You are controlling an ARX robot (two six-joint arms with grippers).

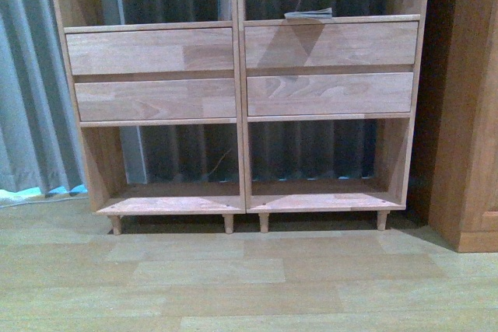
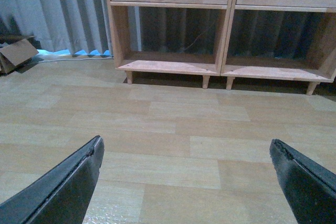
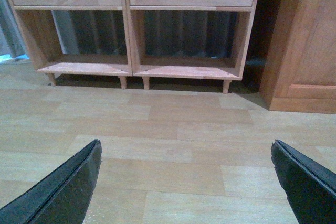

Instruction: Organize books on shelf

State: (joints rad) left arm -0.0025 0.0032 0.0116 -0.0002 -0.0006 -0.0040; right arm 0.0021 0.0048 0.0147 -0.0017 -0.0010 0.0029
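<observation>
The light-wood shelf (image 1: 240, 106) stands ahead with four drawer-like panels and open lower compartments. One thin pale book (image 1: 308, 14) lies flat on the board above the upper right panel, in the open top right compartment. Neither arm shows in the front view. My left gripper (image 2: 186, 148) hangs open over bare floor, well short of the shelf (image 2: 220, 35). My right gripper (image 3: 186, 148) is open too, above the floor before the shelf (image 3: 128, 30). Nothing sits between either pair of fingers.
A darker brown cabinet (image 1: 471, 114) stands right of the shelf, also seen as the brown cabinet (image 3: 304, 45). Grey curtains (image 1: 31, 75) hang behind and to the left. A cardboard box (image 2: 16, 55) lies on the floor at the left. Wood-look floor (image 1: 249, 277) stretches in front.
</observation>
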